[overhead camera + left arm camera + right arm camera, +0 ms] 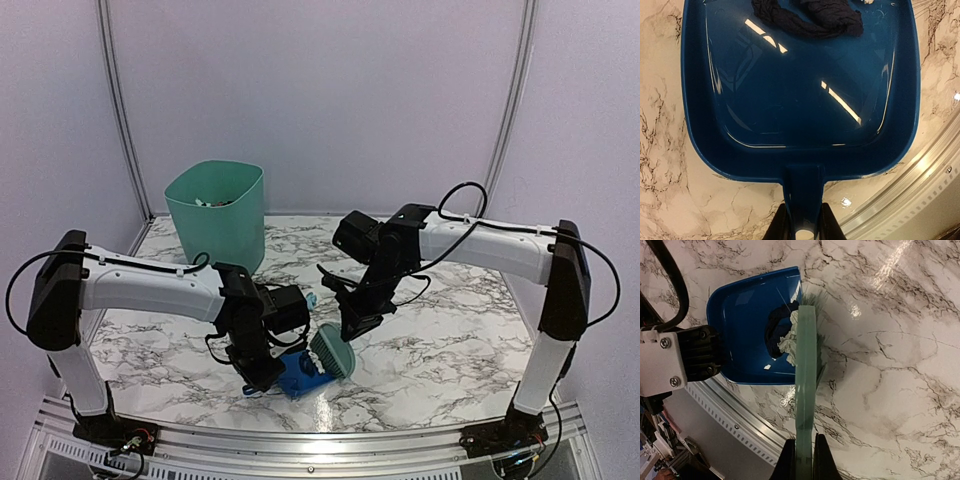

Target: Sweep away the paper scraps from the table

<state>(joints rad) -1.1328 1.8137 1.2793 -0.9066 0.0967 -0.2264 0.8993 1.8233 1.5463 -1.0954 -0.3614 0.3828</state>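
A blue dustpan (800, 110) lies flat on the marble table (660, 150), and my left gripper (801, 227) is shut on its handle. A dark crumpled paper scrap (810, 17) rests at the pan's far mouth. My right gripper (804, 460) is shut on the handle of a mint-green hand brush (805, 390). The bristles stand at the dustpan's (752, 325) open edge, against a dark scrap (776, 327) and a pale wad (788, 342). From above, the brush head (333, 352) meets the dustpan (298, 380) near the table's front edge. A small light blue bit (312, 299) lies behind them.
A teal waste bin (215, 215) holding paper stands at the back left of the table (450, 340). A metal rail (740, 420) runs along the near edge, close to the dustpan. Purple walls close in the back and sides.
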